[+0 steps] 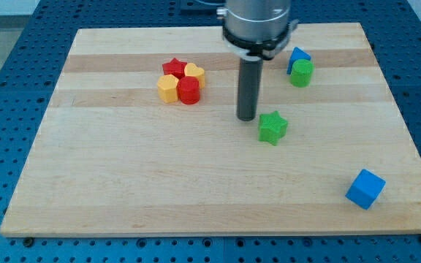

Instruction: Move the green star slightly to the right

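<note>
The green star (272,126) lies on the wooden board (123,183), a little right of the board's middle. My tip (247,117) rests on the board just to the star's left and slightly above it in the view, with a small gap between them. The dark rod rises from the tip to the arm's grey head at the view's top.
A red star (174,68), a yellow heart (194,71), a yellow hexagonal block (168,89) and a red cylinder (189,90) cluster at the upper left. A blue block (297,57) and a green cylinder (302,73) stand at the upper right. A blue cube (365,188) lies at the lower right.
</note>
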Tool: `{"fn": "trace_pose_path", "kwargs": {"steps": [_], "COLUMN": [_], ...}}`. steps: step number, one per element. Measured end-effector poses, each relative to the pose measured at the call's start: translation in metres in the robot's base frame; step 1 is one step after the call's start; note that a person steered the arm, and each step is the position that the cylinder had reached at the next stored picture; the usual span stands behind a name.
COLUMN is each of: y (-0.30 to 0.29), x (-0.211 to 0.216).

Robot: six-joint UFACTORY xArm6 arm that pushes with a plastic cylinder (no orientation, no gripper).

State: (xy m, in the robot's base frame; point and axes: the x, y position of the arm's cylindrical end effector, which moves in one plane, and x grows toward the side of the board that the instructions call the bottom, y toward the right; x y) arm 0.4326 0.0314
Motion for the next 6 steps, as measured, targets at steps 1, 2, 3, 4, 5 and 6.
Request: {"fn": "trace_pose_path", "kwargs": {"steps": [1, 2, 3, 4, 5, 6], "y": [-0.011, 0.014, 0.042, 0.058, 0.073, 0.084], "x": [0.021, 0.03, 0.023, 0.017, 0.017, 0.017]}}
